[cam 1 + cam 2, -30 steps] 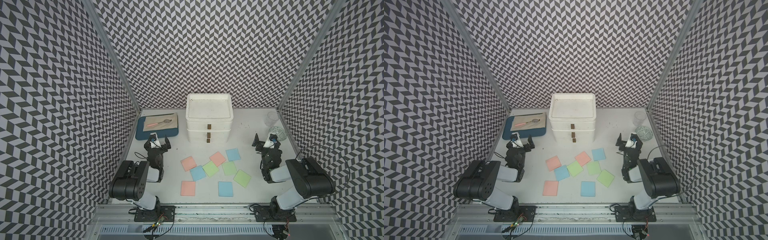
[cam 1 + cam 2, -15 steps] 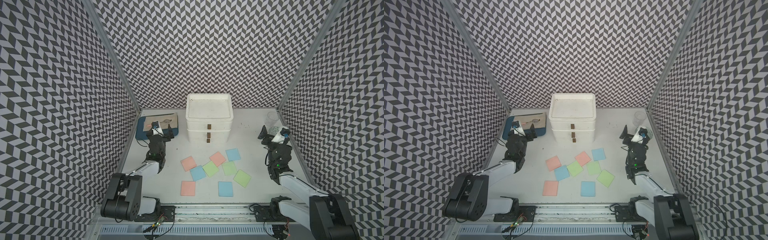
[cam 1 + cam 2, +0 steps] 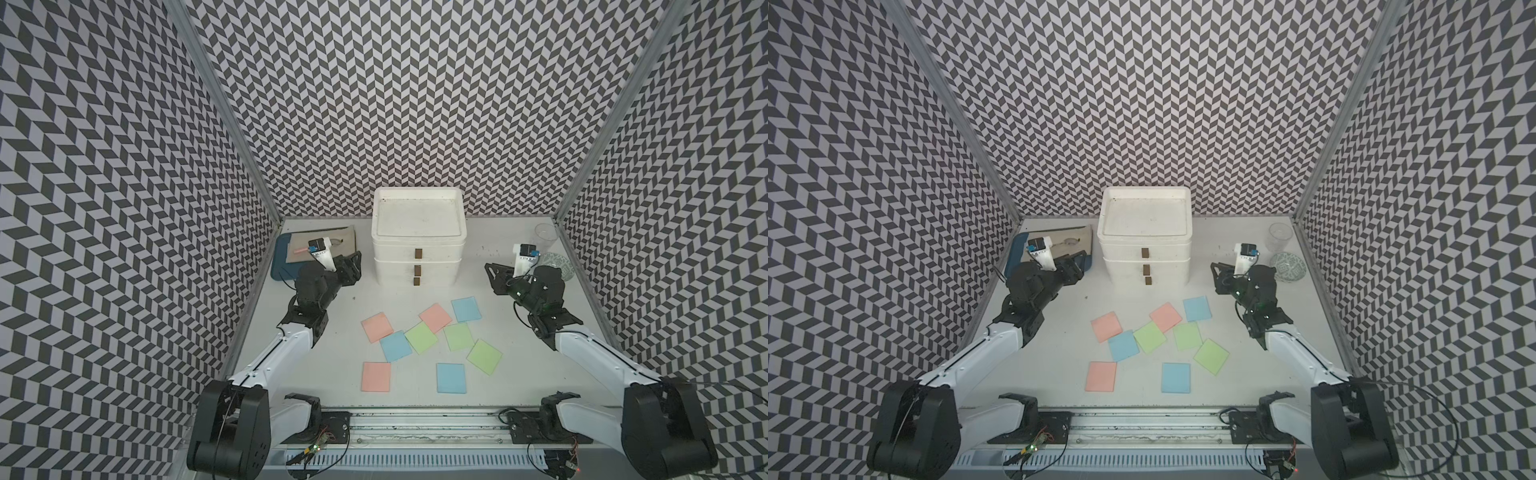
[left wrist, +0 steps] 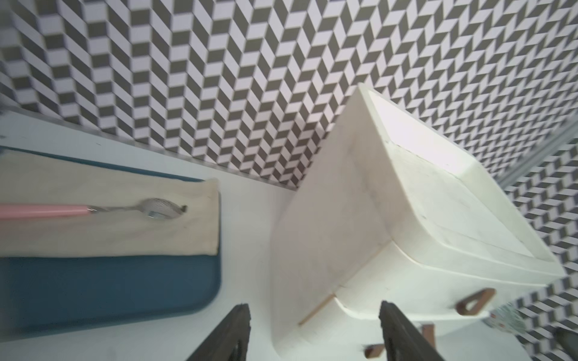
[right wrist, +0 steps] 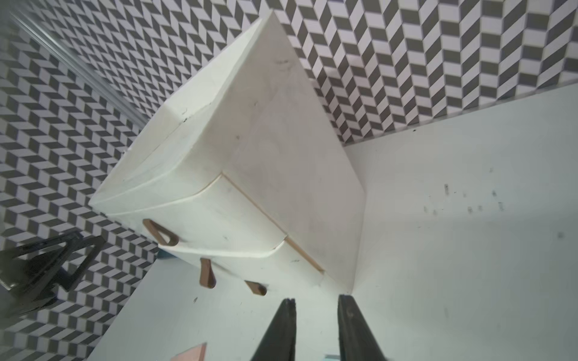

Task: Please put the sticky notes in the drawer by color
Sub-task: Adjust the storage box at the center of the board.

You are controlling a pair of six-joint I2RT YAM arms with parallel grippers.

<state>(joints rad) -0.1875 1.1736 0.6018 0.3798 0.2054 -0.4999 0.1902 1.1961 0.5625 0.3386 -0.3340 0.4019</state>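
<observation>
Left pincer [image 3: 354,266]: I see it released, empty, just left of the drawer [image 3: 395,254].
Right pincer [image 3: 494,276]: narrowly parted, empty, right of the drawer.
Sticky notes [image 3: 421,337]: all nine flat on tabletop [image 3: 332,374], before the shut drawer.

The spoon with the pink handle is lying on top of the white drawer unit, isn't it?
Not quite. The pink-handled spoon lies on the beige cloth on the blue tray, beside the white drawer unit. The left wrist view shows it.
</observation>
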